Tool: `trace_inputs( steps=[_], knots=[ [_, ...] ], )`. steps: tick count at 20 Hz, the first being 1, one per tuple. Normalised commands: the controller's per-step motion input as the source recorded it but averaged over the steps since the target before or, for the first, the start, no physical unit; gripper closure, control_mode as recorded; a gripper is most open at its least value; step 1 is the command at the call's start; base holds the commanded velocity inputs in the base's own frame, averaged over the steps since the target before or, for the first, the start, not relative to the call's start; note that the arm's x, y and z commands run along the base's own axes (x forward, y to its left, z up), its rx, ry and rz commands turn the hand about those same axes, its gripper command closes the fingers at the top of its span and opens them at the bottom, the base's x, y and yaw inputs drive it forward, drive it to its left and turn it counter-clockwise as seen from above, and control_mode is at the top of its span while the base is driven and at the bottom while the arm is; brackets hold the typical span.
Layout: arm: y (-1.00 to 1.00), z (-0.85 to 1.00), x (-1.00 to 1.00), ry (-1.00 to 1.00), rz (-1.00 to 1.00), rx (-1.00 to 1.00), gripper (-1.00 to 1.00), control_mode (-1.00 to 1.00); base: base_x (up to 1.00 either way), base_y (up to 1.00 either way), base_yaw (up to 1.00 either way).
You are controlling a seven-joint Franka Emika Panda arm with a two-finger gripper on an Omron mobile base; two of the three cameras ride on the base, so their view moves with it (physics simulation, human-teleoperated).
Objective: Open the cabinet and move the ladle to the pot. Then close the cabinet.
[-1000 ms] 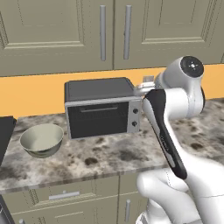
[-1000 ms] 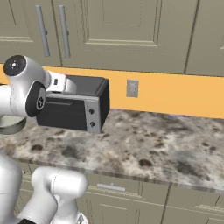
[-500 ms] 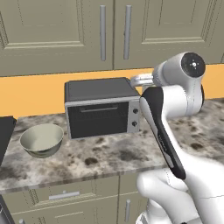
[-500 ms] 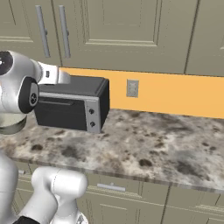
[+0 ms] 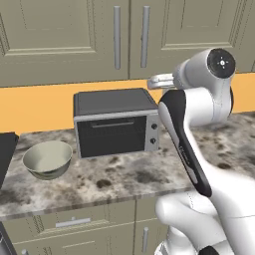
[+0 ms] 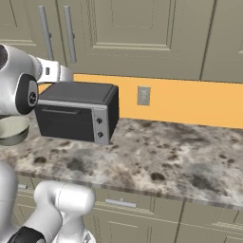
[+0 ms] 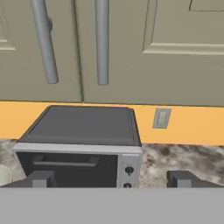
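Note:
The cabinet [image 5: 124, 40] is a wide wall unit with both grey-beige doors closed and two long silver bar handles [image 7: 101, 41] meeting at the middle. My gripper [image 7: 111, 180] is open and holds nothing. It hangs in front of and below the handles, above the toaster oven's right end. It shows beside my white arm as the gripper [image 5: 153, 81] and again as the gripper [image 6: 62, 73]. The dark fingertips [image 7: 41, 179] stand wide apart. The ladle is hidden and the pot is out of view.
A black toaster oven [image 5: 117, 122] stands on the speckled stone counter [image 5: 124, 182] under the cabinet. A pale green bowl [image 5: 47, 159] sits to its left, beside a dark edge [image 5: 5, 152]. A wall outlet [image 6: 143, 95] is on the orange backsplash. Lower drawers line the counter front.
My arm has risen and carried the open gripper up and closer to the cabinet handles. Nothing on the counter has moved.

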Motion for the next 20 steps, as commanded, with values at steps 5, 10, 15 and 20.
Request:
trace_inputs(
  steps=[5,10,15,20],
  knots=[
    [0.07,0.29,0.0,-0.05,0.0,0.0,-1.0,-1.0,0.0,0.0,0.0],
    [0.05,0.24,0.06,-0.04,0.0,0.0,-1.0,-1.0,0.0,0.0,0.0],
    [0.01,0.24,0.23,0.0,0.0,0.0,-1.0,-1.0,0.0,0.0,0.0],
    [0.0,0.17,0.28,0.0,0.0,0.0,-1.0,-1.0,0.0,0.0,0.0]
  ],
)
